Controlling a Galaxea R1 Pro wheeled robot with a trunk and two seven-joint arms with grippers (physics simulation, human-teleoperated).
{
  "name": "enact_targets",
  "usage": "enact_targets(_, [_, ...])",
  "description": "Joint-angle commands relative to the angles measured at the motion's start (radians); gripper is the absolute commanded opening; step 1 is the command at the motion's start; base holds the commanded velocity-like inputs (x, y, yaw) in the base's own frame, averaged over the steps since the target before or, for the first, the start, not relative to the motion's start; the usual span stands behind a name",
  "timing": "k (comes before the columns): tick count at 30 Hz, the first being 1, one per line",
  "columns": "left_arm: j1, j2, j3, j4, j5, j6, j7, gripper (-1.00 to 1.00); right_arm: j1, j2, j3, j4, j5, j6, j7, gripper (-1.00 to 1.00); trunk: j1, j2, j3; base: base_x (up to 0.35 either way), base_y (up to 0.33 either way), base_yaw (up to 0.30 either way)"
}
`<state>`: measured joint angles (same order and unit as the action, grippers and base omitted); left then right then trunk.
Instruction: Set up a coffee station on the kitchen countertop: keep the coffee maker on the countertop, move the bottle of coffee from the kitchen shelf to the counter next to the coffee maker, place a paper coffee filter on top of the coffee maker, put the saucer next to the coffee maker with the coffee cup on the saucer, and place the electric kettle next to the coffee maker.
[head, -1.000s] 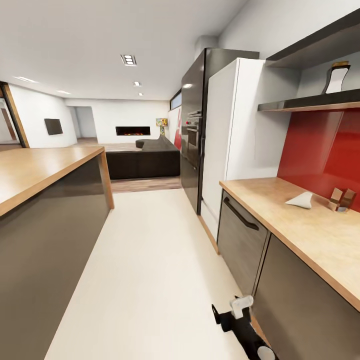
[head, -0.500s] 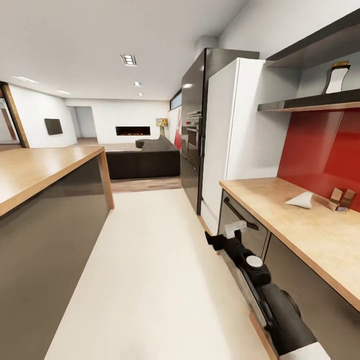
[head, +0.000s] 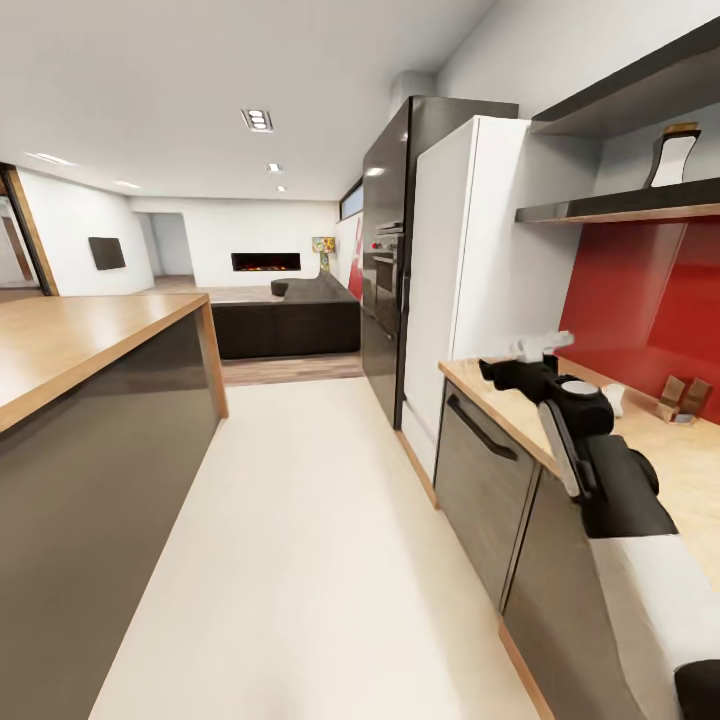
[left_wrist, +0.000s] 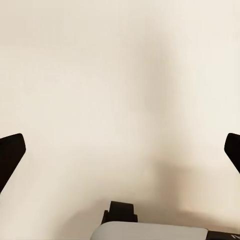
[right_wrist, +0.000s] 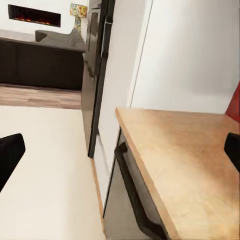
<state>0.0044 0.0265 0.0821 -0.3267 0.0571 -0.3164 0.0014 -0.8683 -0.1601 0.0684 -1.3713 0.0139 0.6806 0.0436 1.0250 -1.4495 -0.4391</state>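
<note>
Paper coffee filter lying on the counter, close to the red backsplash, partly hidden behind the right arm. Just beside it, a small brown holder against the wall. Right end effector raised over the counter's far end, fingers spread wide and released, gripping nothing; in the right wrist view, wood-grain top below, black dishwasher handle along the dark cabinet front. Up on the shelf, a white and black vase-like piece. Beyond the counter end, white fridge, then dark oven tower. Across the pale floor, the big wooden island. Far back, dark sofa and lit fireplace. Left end effector spread open over pale floor, empty.
</note>
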Motion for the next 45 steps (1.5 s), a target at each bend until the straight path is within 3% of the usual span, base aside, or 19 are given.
enact_targets(1, [0.000, 0.000, -0.001, -0.001, 0.006, -0.001, 0.000, 1.00, -0.014, -0.050, -0.018, 0.002, -0.001, 0.019, 0.028, 1.00, 0.000, 0.000, -0.001, 0.000, 0.000, 0.000])
enact_targets(3, [0.000, 0.000, -0.001, -0.001, 0.006, -0.001, 0.000, 1.00, -0.023, -0.100, -0.031, 0.005, -0.001, 0.027, 0.068, 1.00, 0.000, 0.000, -0.001, 0.000, 0.000, 0.000])
enact_targets(4, [0.000, 0.000, -0.001, -0.001, 0.006, -0.001, 0.000, 1.00, -0.031, -0.174, -0.043, 0.020, -0.001, 0.034, 0.157, 1.00, 0.000, 0.000, -0.001, 0.000, 0.000, 0.000])
enact_targets(7, [0.000, 0.000, -0.001, -0.001, 0.006, -0.001, 0.000, 1.00, -0.035, -0.242, -0.061, 0.047, -0.002, 0.036, 0.260, 1.00, 0.000, 0.000, -0.001, 0.000, 0.000, 0.000])
enact_targets(9, [0.000, 0.000, -0.001, -0.001, 0.006, -0.001, 0.000, 1.00, -0.038, -0.306, -0.120, 0.074, -0.001, 0.036, 0.366, 1.00, 0.000, 0.000, -0.001, 0.000, 0.000, 0.000])
enact_targets(10, [0.000, 0.000, -0.001, -0.001, 0.006, -0.001, 0.000, 1.00, -0.038, -0.315, -0.141, 0.078, 0.000, 0.036, 0.382, 1.00, 0.000, 0.000, -0.001, 0.000, 0.000, 0.000])
enact_targets(14, [0.000, 0.000, -0.001, -0.001, 0.006, -0.001, 0.000, 1.00, -0.037, -0.344, -0.226, 0.106, 0.004, 0.036, 0.426, 1.00, 0.000, 0.000, -0.001, 0.000, 0.000, 0.000])
enact_targets(18, [0.000, 0.000, -0.001, 0.000, 0.006, -0.001, 0.000, 1.00, -0.032, -0.373, -0.259, 0.137, 0.005, 0.035, 0.442, 1.00, 0.000, 0.000, -0.001, 0.000, 0.000, 0.000])
enact_targets(25, [0.000, 0.000, -0.001, 0.000, 0.006, -0.001, 0.000, 1.00, -0.027, -0.411, -0.273, 0.204, 0.006, 0.024, 0.448, 1.00, 0.000, 0.000, -0.001, 0.000, 0.000, 0.000])
enact_targets(27, [0.000, 0.000, -0.001, 0.000, 0.006, -0.001, 0.000, 1.00, -0.024, -0.420, -0.274, 0.264, 0.006, 0.000, 0.449, 1.00, 0.000, 0.000, -0.001, 0.120, 0.000, 0.000])
enact_targets(33, [0.000, 0.000, -0.001, 0.000, 0.006, -0.001, 0.000, 1.00, -0.023, -0.421, -0.275, 0.310, 0.009, -0.013, 0.449, 1.00, 0.000, 0.000, -0.001, 0.116, 0.000, 0.000])
enact_targets(38, [0.000, 0.000, -0.001, 0.000, 0.006, -0.001, 0.000, 1.00, -0.023, -0.421, -0.275, 0.314, 0.049, -0.014, 0.449, 1.00, 0.000, 0.000, -0.001, 0.116, 0.000, 0.000])
enact_targets(45, [0.000, 0.000, -0.001, 0.000, 0.006, -0.001, 0.000, 1.00, -0.023, -0.421, -0.275, 0.314, 0.053, -0.015, 0.449, 1.00, 0.000, 0.000, -0.001, 0.126, 0.000, 0.000])
